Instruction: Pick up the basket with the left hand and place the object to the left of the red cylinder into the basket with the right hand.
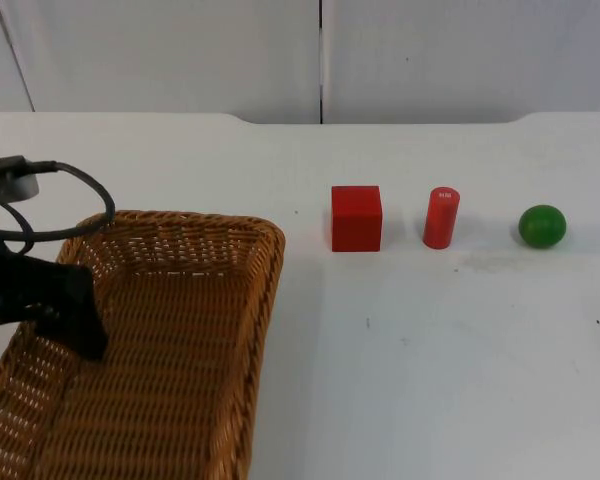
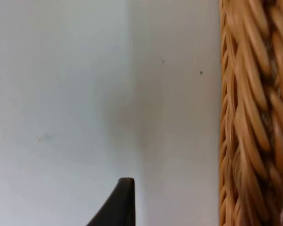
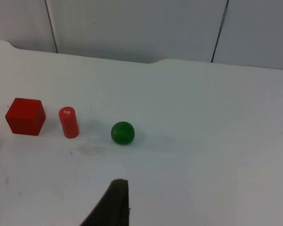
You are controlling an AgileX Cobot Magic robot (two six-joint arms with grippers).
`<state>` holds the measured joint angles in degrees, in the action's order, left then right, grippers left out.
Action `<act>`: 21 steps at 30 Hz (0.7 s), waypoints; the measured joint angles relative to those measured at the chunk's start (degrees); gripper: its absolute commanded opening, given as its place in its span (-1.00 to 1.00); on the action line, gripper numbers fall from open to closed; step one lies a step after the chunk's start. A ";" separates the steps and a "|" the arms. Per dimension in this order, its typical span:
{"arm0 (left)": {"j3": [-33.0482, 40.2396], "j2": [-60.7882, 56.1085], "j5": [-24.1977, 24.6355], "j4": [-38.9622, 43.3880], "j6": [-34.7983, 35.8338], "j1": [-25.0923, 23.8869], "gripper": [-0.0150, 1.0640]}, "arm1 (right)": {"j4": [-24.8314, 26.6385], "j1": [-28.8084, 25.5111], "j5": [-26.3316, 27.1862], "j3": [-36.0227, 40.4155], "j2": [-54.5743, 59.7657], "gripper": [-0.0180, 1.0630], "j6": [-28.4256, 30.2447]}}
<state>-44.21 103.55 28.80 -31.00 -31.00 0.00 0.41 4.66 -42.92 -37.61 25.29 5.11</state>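
Note:
A woven wicker basket point(image 1: 220, 330) rests on the table at the near left. My left gripper point(image 1: 78, 322) sits at its left rim, open, straddling the wall. In the left wrist view the braided rim point(image 2: 250, 117) runs beside one fingertip point(image 2: 123, 200), with bare table between them. A red cube point(image 1: 356, 218) stands left of the upright red cylinder point(image 1: 441, 217). Right of the cylinder lies a green ball point(image 1: 542, 226). My right gripper point(image 3: 116, 205) waits well back from the cube point(image 3: 25, 116), the cylinder point(image 3: 69, 122) and the ball point(image 3: 122, 133).
The white table point(image 1: 430, 360) ends at a grey partition wall point(image 1: 450, 55) behind the three objects. Open table lies between the basket and the cube, and in front of the row of objects.

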 measured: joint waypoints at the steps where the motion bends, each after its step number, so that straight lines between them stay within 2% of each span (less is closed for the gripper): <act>1: 0.00 0.00 0.00 0.00 0.00 0.00 0.89 | 0.00 0.00 0.00 0.00 0.00 0.98 0.00; 7: 0.00 1.15 0.25 0.00 -0.08 0.00 0.89 | 0.00 0.00 1.50 -2.26 3.35 0.98 0.00; 14: 0.00 3.82 0.26 -0.46 -0.13 0.00 0.89 | 0.00 0.00 2.30 -8.74 12.88 0.98 -0.53; 21: 0.00 5.59 -1.28 -0.46 -0.13 0.00 0.89 | 0.00 0.00 3.23 -10.26 18.24 0.98 -0.53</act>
<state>-44.21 109.14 27.52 -31.45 -31.13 0.00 0.41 4.66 -39.69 -47.87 43.53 4.58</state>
